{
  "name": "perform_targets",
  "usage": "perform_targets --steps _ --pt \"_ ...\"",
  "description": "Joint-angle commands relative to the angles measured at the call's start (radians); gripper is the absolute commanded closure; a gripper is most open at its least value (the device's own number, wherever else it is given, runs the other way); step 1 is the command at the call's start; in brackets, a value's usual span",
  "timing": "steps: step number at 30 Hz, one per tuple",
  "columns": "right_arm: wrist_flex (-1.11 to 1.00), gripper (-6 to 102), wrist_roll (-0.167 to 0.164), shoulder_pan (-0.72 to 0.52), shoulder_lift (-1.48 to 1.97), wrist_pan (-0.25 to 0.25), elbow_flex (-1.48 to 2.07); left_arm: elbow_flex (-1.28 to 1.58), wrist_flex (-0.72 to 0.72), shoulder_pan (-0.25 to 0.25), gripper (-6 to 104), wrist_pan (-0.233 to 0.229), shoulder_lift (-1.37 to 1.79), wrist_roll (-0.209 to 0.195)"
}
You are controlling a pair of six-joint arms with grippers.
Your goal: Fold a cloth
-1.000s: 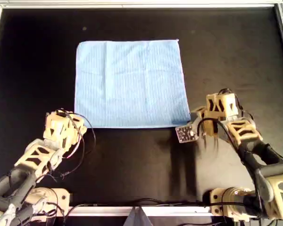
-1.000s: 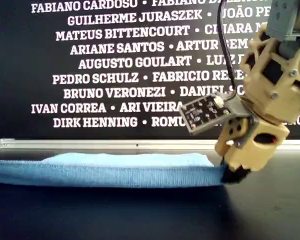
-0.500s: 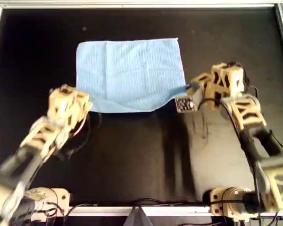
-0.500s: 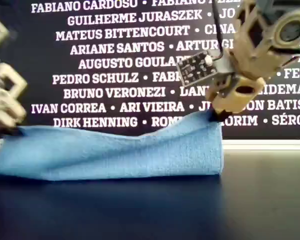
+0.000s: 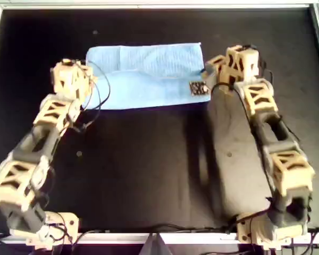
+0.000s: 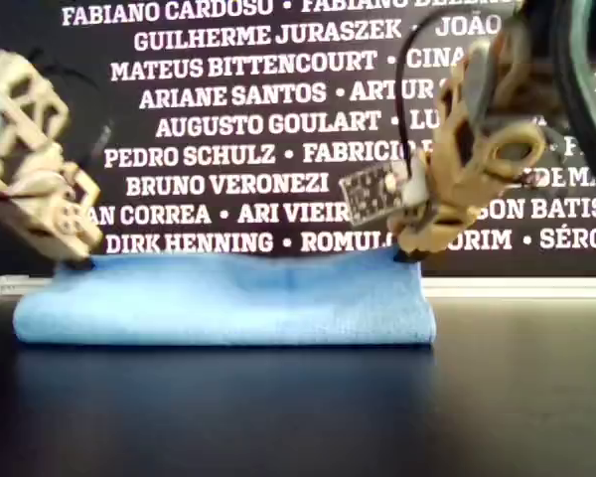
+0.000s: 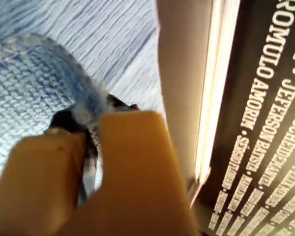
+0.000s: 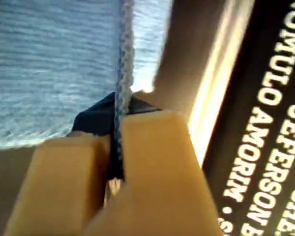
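The light blue cloth [image 5: 149,74] lies at the far middle of the black table, partly doubled over on itself, with its fold line facing the near side. In the exterior view the cloth [image 6: 228,298] is a band standing up off the table. My first gripper [image 5: 86,79] is at the overhead view's left. It is shut on the cloth's lifted corner [image 7: 34,98] and is raised at the band's left end [image 6: 74,260]. My second gripper [image 5: 206,71] is at the overhead view's right. It is shut on the other lifted corner, its hem seen edge-on [image 8: 123,73], and sits at the band's right end [image 6: 407,256].
A metal rail [image 5: 149,6] frames the table's far edge. A black banner with white names [image 6: 228,99] stands behind it. A small circuit board [image 5: 198,88] hangs beside my second gripper. Bare black table [image 5: 149,170] stretches between the two arms on the near side.
Both grippers have carried the cloth's near edge up and towards the far side, and still hold it up. The cloth went from flat, to raised, to partly doubled over, with its edge still held up.
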Motion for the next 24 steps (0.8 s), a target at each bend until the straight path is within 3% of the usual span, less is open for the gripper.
perform_targets --steps 1,12,24 --pt "-0.034 97 -0.002 -0.005 -0.081 -0.012 -0.264 -0.186 -0.021 0.023 98 0.005 -0.058 0.006" --pt "-0.032 97 -0.003 -0.005 -0.407 0.0 -0.695 -0.462 -0.021 0.031 98 0.003 -0.299 0.006" --pt "-0.034 95 -0.003 -0.005 -0.589 0.002 -0.91 -0.495 -0.021 0.041 96 0.003 -0.33 0.006"
